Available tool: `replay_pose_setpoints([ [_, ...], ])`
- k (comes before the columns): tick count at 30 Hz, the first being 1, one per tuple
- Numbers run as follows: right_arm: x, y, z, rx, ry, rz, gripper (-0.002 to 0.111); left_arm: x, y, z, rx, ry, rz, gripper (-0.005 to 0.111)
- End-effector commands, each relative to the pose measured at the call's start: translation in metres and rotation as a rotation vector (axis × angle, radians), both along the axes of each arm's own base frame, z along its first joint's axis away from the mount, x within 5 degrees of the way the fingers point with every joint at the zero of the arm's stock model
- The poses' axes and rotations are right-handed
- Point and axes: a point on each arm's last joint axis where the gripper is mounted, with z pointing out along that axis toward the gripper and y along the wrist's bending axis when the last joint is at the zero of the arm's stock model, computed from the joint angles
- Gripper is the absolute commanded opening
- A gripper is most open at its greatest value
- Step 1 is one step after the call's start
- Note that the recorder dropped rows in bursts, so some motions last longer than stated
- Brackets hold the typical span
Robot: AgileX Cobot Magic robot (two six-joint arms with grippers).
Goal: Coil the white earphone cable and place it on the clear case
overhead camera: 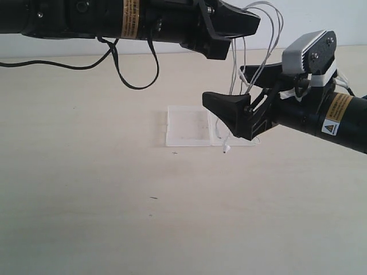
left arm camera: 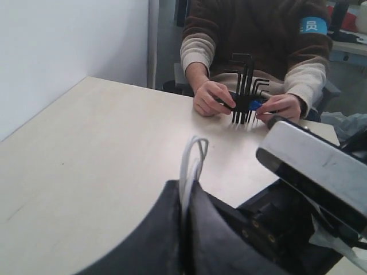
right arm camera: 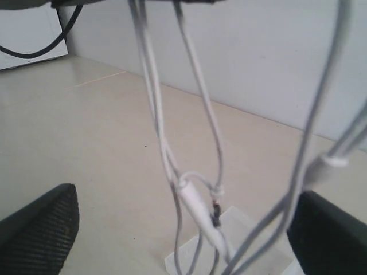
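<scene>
The white earphone cable (overhead camera: 274,23) is gathered in several loops above the table. My left gripper (overhead camera: 243,26) is shut on those loops; in the left wrist view a short loop of the cable (left arm camera: 192,157) sticks out past the closed left gripper (left arm camera: 186,197). The strands hang down between the wide-apart fingers of my right gripper (overhead camera: 245,91), which is open. In the right wrist view the cable's inline remote (right arm camera: 198,207) dangles inside the right gripper (right arm camera: 183,229), touching neither finger. An earbud (overhead camera: 225,148) hangs just over the clear case (overhead camera: 186,127), which lies flat on the table.
A black arm cable (overhead camera: 135,77) droops under the left arm. At the table's far end a seated person's hands (left arm camera: 212,98) hold a set of black hex keys (left arm camera: 245,86). The right arm's grey wrist camera (left arm camera: 312,166) sits close beside the left gripper.
</scene>
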Motion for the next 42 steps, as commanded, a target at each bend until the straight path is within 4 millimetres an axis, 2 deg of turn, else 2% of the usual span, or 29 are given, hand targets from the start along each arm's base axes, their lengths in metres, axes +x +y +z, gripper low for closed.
replay_pose_setpoints([
  [1, 0.0009, 0.0004, 0.0001, -0.01, -0.008, 0.016, 0.092, 0.0003, 0.001, 0.0045, -0.018, -0.009, 0.007, 0.0],
  [14, 0.0012, -0.0007, -0.0033, -0.045, 0.008, 0.008, 0.092, 0.0004, 0.001, 0.0047, -0.021, -0.007, 0.009, 0.0],
  [18, 0.0058, -0.0048, -0.0032, -0.023, 0.033, -0.067, 0.092, 0.0003, 0.001, 0.0045, -0.017, -0.009, 0.007, 0.0],
  [42, 0.0072, -0.0056, -0.0018, 0.007, 0.036, -0.088, 0.092, 0.0002, 0.0011, 0.0042, -0.014, -0.011, 0.006, 0.0],
])
